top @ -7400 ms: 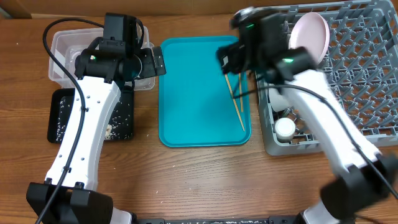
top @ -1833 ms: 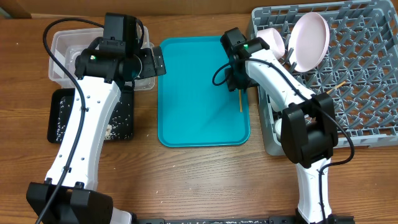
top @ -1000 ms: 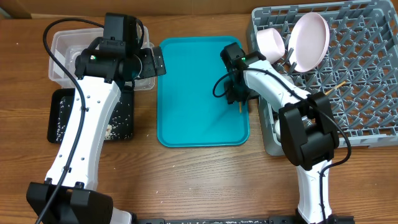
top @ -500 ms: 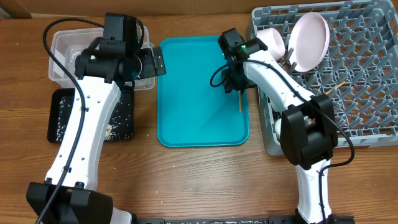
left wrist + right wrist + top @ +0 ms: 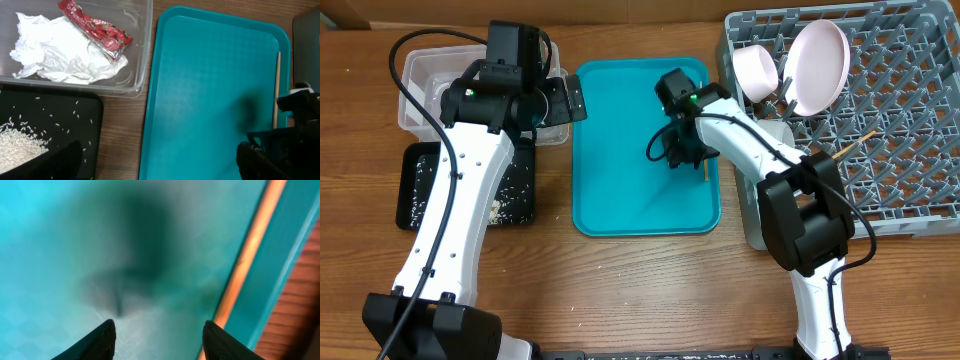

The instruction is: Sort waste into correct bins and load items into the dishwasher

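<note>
One wooden chopstick [image 5: 707, 170] lies along the right edge of the teal tray [image 5: 620, 190]; it also shows in the left wrist view [image 5: 275, 95] and, blurred, in the right wrist view [image 5: 245, 265]. My right gripper [image 5: 678, 152] is open and empty, low over the tray just left of that chopstick [image 5: 160, 345]. The other chopstick [image 5: 850, 148] rests in the grey dish rack [image 5: 910, 150] with the plate [image 5: 817, 65] and a pink bowl [image 5: 757, 70]. My left gripper [image 5: 572, 100] is open and empty [image 5: 160, 165] beside the clear tub [image 5: 420, 70].
The clear tub [image 5: 142, 60] holds the white tissue [image 5: 60, 55] and the red wrapper [image 5: 95, 30]. The black tray [image 5: 420, 195] in front of it holds rice grains [image 5: 15, 145]. The right arm crosses the rack's left edge.
My right gripper has come down over the teal tray. The chopstick on the tray stays put. The left arm has not moved.
</note>
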`<state>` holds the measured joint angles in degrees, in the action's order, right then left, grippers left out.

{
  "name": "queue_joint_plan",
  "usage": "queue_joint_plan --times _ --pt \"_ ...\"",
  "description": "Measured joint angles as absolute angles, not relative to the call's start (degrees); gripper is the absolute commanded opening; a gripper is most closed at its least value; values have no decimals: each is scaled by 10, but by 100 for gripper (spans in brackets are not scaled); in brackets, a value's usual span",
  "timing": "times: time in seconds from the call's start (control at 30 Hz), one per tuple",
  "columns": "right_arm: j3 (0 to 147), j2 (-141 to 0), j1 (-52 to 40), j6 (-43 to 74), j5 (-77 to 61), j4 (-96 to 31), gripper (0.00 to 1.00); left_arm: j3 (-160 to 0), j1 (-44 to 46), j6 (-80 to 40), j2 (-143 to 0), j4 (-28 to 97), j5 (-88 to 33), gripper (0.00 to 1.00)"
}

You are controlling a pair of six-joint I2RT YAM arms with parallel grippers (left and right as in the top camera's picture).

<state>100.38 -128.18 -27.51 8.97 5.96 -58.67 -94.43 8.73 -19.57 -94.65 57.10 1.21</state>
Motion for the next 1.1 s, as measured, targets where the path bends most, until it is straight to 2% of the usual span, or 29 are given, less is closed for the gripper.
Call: queue_joint_plan --times 0.63,0.7,0.77,0.8,0.87,0.9,1.1 --pt "990 -1282 -266 94 104 -557 57 -944 87 -196 -947 571 12 100" --pt "978 -1280 -262 96 95 -547 52 -944 87 -196 -947 571 12 100" --pt "971 -1277 -261 98 85 -542 42 -944 87 -196 -947 571 12 100" --pt "968 -1275 -260 101 78 -538 35 -944 87 -196 -947 571 12 100" --pt "962 -1273 -260 103 63 -537 12 -944 87 -196 -947 571 12 100" --pt "962 -1272 -260 102 56 -539 4 -944 87 -196 -947 571 12 100" --pt "965 -1270 -259 103 10 -563 4 -944 87 -196 -947 571 12 100"
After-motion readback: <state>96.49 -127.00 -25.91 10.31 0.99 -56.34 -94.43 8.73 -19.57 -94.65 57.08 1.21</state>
